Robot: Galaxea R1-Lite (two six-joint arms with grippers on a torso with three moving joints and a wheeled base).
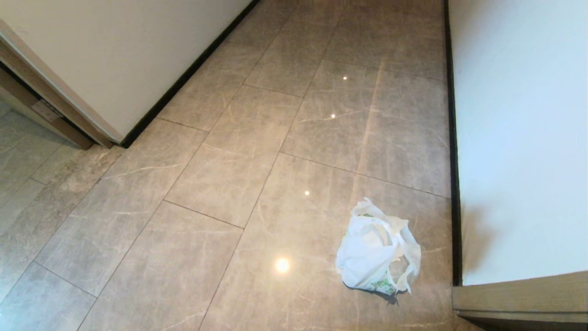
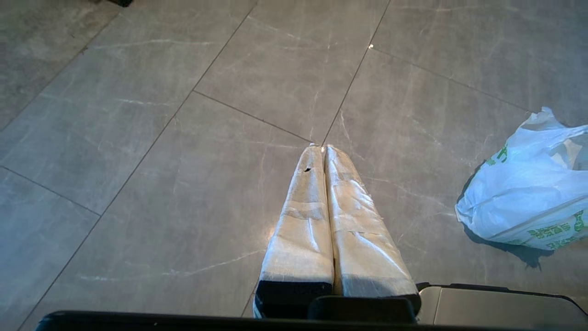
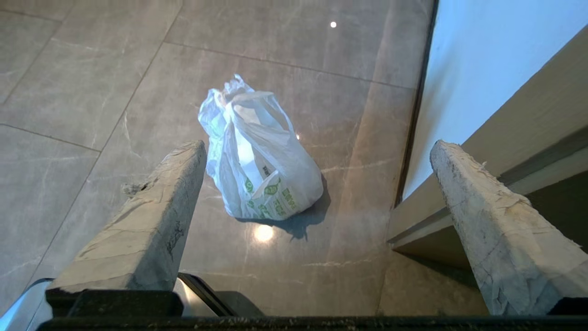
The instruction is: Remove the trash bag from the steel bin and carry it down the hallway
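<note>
While the bag sits alone on the tiles:
Bag: crumpled on the hallway floor, near the right wall.
Print: green lettering, unreadable.
Left gripper: jaws pressed together, empty.
Right gripper: jaws spread wide, holding nothing, bag beyond them.

Left gripper: fingers pressed flat together, tips meeting, nothing held between the jaws. Right gripper: fingers spread wide apart, gap between the jaws empty, nothing gripped. Neither arm is seen in the head view; both grippers are pointed forward and down.
</note>
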